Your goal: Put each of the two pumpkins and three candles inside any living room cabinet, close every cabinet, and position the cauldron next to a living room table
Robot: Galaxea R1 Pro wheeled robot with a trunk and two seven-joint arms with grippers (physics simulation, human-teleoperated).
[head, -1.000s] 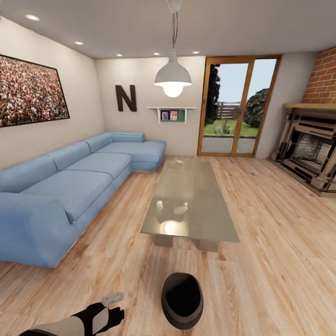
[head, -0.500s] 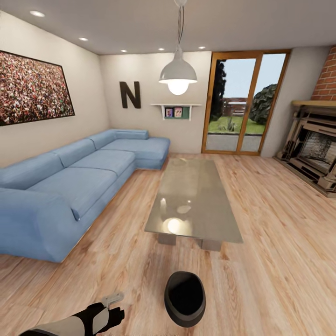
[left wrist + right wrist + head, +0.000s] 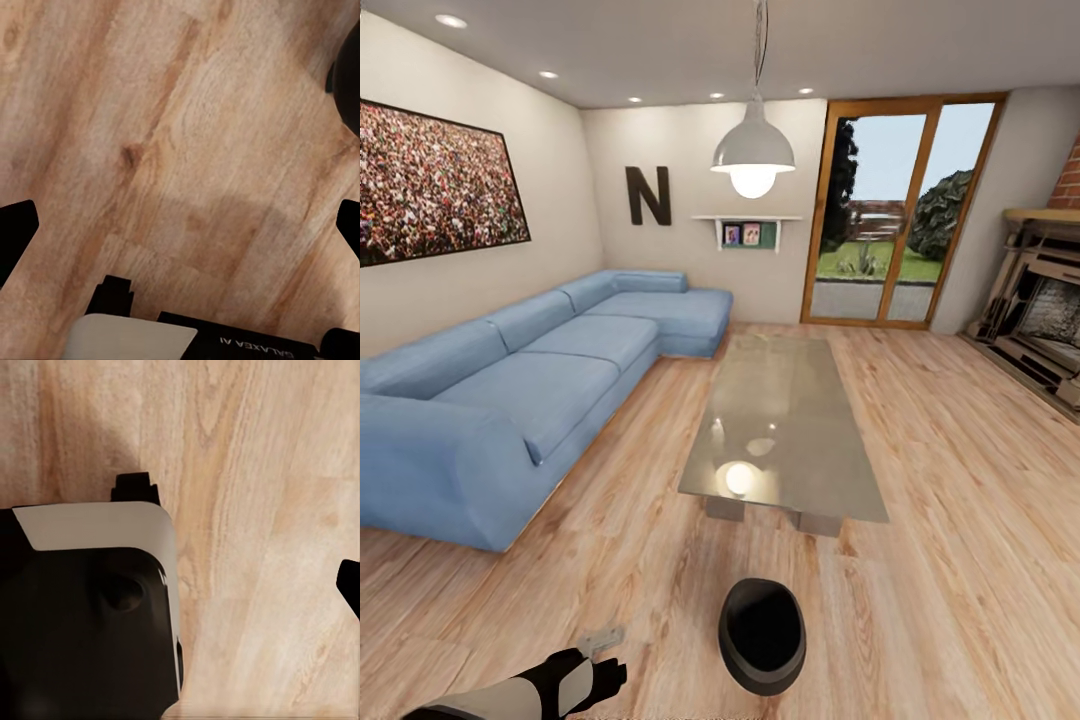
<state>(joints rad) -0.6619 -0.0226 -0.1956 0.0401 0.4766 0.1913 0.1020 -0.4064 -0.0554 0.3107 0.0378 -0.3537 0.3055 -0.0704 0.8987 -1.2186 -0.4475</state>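
The black cauldron stands upright on the wood floor, a short way in front of the near end of the glass-topped table and apart from it. My left arm reaches in low, left of the cauldron. In the left wrist view my left gripper is open over bare floorboards, and the cauldron's rim shows off to one side. My right gripper hangs over the floor with one fingertip set wide at the frame's edge. The pumpkins, candles and cabinet are out of view.
A long blue corner sofa runs along the left wall. A stone fireplace stands at the right. Glass doors and a white wall shelf are at the back. Open floor lies on both sides of the table.
The whole picture has slid to the right, so the camera has turned left; the fireplace is now near the right edge. The cauldron has slid slightly right too, and only my left arm keeps its place in the view.
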